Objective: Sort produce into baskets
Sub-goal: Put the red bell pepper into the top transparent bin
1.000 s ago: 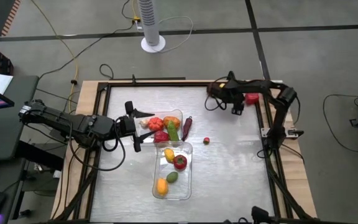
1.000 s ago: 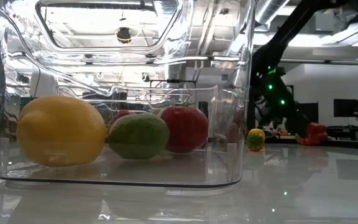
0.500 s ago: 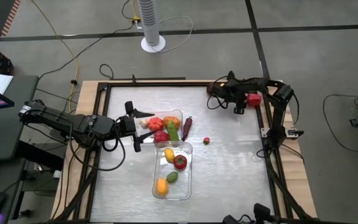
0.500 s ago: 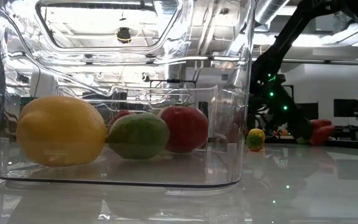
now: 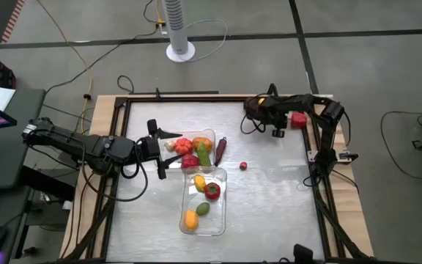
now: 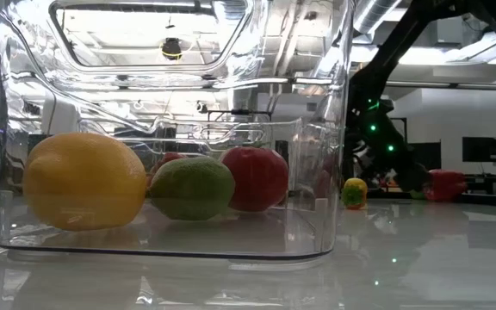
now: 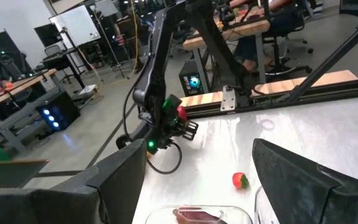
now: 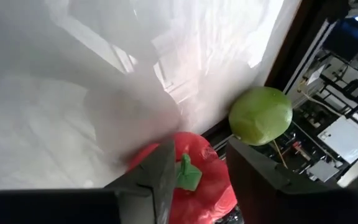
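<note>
While the left pincer hangs open beside the baskets, the right pincer straddles a red pepper at the bench's far right corner, grip uncertain

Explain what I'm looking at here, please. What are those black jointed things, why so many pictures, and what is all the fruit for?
Those are two robot arms at a table, each ending in a two-finger gripper. One picture looks straight down, one sits at table height, and two come from cameras on the arms' wrists. Two clear baskets lie mid-table: the far basket and the near basket, both holding toy produce. A dark maroon piece and a small red piece lie loose outside them. The left gripper waits, open, beside the far basket. The right gripper is at the far right corner, its fingers either side of a red pepper. A green fruit lies just beyond it.
</note>
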{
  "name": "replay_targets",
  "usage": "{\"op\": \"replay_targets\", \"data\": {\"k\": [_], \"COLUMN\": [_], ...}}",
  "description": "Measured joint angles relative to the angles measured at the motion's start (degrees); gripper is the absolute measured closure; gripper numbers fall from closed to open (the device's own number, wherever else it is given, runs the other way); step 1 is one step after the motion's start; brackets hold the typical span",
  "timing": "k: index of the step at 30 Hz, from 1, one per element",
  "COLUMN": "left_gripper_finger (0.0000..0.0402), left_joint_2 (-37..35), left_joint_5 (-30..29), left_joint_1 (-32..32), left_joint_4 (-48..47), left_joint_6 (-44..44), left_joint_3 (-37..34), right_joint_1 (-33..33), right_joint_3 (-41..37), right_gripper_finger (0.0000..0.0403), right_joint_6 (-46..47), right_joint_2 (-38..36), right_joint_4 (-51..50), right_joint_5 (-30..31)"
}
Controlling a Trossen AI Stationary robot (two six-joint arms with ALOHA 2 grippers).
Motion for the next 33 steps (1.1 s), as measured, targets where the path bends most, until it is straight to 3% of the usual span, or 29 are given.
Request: {"op": "replay_targets", "data": {"k": [8, 13, 24, 33], "left_gripper_finger": [0.0121, 0.0121, 0.0121, 0.0121], "left_joint_2": [0.00, 0.00, 0.00, 0.00], "left_joint_5": [0.00, 0.00, 0.00, -0.02], "left_joint_1": [0.00, 0.00, 0.00, 0.00], "left_joint_4": [0.00, -0.12, -0.46, -0.46], "left_joint_6": [0.00, 0.00, 0.00, 0.27], "left_joint_3": [0.00, 0.00, 0.00, 0.00], "right_joint_1": [1.05, -0.85, -4.00, -3.97], "right_joint_3": [-0.02, -0.02, -0.02, -0.02], "right_gripper_finger": [0.0248, 0.0249, 0.0252, 0.0344], "right_joint_6": [0.98, 1.72, 2.75, 2.78], "right_joint_2": [-0.02, -0.04, -0.04, -0.04], "right_joint_4": [-0.14, -0.20, -0.77, -0.81], "right_joint_5": [-0.21, -4.22, -4.30, -4.51]}}
